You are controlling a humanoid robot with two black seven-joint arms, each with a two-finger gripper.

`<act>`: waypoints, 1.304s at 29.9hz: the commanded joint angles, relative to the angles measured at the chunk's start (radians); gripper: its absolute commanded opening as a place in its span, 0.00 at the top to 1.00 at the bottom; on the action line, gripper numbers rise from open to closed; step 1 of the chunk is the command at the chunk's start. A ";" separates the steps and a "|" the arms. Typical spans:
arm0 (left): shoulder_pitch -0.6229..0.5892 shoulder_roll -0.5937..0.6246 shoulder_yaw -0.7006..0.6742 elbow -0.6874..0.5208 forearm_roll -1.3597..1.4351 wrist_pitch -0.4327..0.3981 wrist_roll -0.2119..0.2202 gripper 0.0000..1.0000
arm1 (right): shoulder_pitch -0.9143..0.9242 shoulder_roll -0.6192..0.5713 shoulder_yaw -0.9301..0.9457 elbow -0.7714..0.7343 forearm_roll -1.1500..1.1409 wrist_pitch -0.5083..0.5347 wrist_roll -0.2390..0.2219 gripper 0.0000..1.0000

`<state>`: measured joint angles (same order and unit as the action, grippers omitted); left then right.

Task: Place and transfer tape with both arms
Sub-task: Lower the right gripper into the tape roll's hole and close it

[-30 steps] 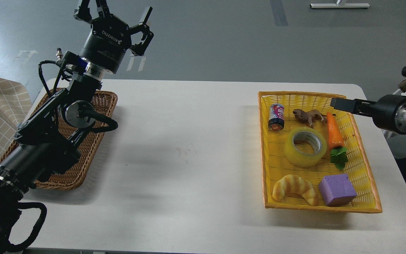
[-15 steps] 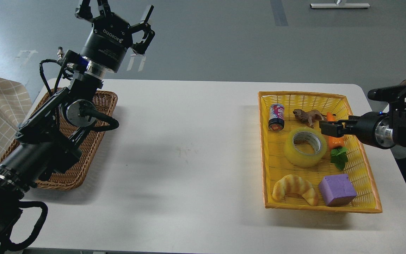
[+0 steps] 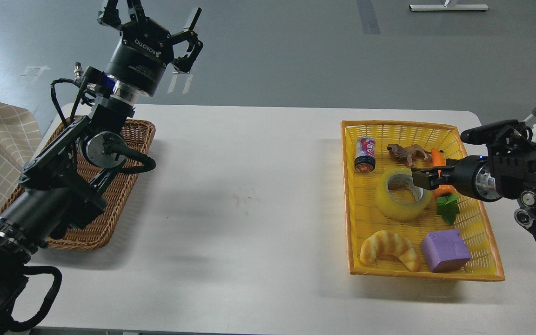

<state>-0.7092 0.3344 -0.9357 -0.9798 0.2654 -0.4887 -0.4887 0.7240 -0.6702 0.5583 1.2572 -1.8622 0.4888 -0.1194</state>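
The tape (image 3: 399, 200), a translucent yellow roll with a grey-white core, lies flat in the middle of the yellow basket (image 3: 348, 200) on the right of the table. My right gripper (image 3: 420, 178) reaches in from the right and hangs over the roll's right rim, at the core hole. It is dark and seen from the side, and its fingers cannot be told apart. My left gripper (image 3: 155, 22) is raised high at the far left, above the table's back edge, with its fingers spread open and empty.
The yellow basket also holds a small can (image 3: 365, 154), a brown toy animal (image 3: 407, 152), a carrot (image 3: 438, 159) with green leaves, a striped croissant (image 3: 389, 249) and a purple block (image 3: 445, 251). A brown wicker basket (image 3: 126, 186) lies at the left under my left arm.
My right gripper has moved leftward and down from the basket's back right corner to just over the tape's right rim. My left arm has barely moved.
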 commanded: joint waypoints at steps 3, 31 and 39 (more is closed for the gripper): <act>-0.001 -0.003 0.000 0.001 0.000 0.000 0.000 0.02 | -0.001 0.041 -0.001 -0.050 0.000 0.000 0.000 0.18; 0.001 0.000 0.000 0.000 0.000 0.000 0.000 0.02 | -0.011 0.077 -0.040 -0.093 0.000 0.000 -0.002 0.48; 0.001 0.002 0.000 0.001 0.000 0.000 0.000 0.02 | -0.009 0.084 -0.040 -0.125 0.003 0.000 -0.002 0.56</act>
<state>-0.7088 0.3358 -0.9357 -0.9794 0.2654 -0.4887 -0.4887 0.7136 -0.5933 0.5185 1.1544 -1.8616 0.4886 -0.1212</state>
